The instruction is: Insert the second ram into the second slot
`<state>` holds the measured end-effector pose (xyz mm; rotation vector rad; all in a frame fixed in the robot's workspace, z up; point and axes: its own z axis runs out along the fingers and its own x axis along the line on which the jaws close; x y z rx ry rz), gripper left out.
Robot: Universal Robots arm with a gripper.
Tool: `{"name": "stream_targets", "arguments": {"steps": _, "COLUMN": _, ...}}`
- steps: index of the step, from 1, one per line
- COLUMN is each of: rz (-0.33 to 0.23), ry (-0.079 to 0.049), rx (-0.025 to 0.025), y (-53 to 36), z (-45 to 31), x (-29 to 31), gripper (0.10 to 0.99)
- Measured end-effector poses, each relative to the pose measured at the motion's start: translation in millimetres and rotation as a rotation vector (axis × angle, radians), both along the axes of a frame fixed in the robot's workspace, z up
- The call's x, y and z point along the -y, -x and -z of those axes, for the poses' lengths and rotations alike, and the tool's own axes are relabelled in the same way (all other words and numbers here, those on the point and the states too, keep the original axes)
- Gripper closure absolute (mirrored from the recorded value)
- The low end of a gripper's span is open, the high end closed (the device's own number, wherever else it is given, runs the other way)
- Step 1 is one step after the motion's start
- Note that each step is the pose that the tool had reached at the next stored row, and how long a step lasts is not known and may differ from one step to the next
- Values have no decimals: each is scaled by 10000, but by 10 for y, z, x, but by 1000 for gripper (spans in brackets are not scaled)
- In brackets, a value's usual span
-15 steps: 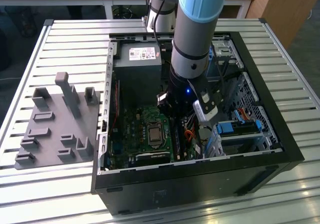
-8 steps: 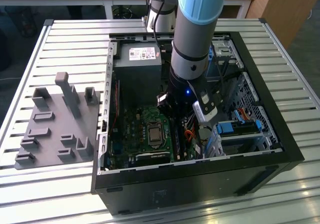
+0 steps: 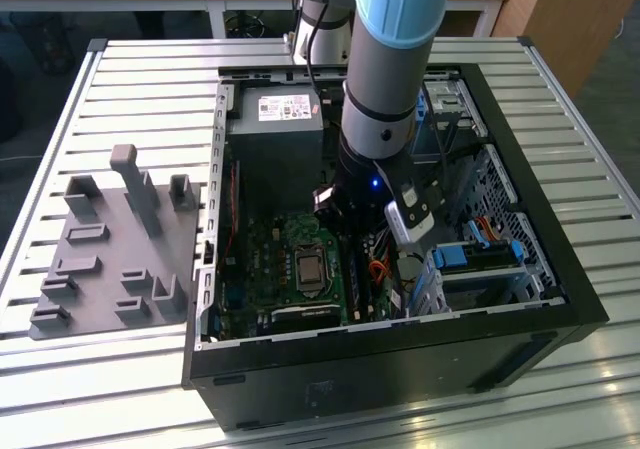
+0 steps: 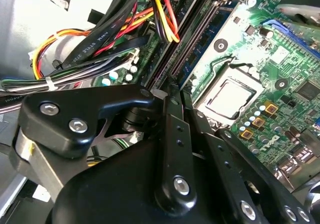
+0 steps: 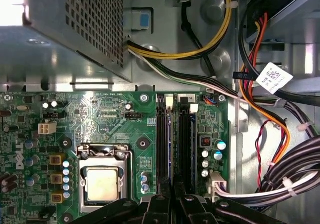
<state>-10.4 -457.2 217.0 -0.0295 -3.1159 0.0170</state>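
My arm (image 3: 385, 89) reaches down into the open computer case (image 3: 400, 374), which lies on the slatted desk (image 3: 130, 79). A grey fixture plate (image 3: 110, 259) lies on the desk just beside the case, on the exterior view's left. My jaws (image 5: 174, 198) are over the motherboard (image 5: 100, 114), at one end of the pair of memory slots (image 5: 185, 144) that run alongside the processor socket (image 5: 103, 181). In both wrist views the jaws (image 4: 172, 92) are drawn together with no gap visible between them. The second ram (image 5: 170, 144) stands on edge along the slot pair and shows as a thin blue line. It appears to sit in the slot nearer the socket. In the second wrist view it (image 4: 196, 55) runs away from my jaws towards the far end of the slots. Its near end passes under my jaws, which are lined up over its top edge. I cannot tell whether they press on it or clamp it, nor whether it is fully seated. A bundle of black, yellow, orange and red cables (image 5: 280, 134) lies on the far side of the slots from the socket. The perforated power supply box (image 5: 65, 34) sits beyond the board's edge.
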Motion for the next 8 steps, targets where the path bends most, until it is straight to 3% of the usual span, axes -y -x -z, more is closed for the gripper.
{"name": "stream_targets", "arguments": {"steps": 8, "rz": 17, "ry": -3, "rx": 1, "y": 4, "z": 26, "x": -1, "gripper": 949}}
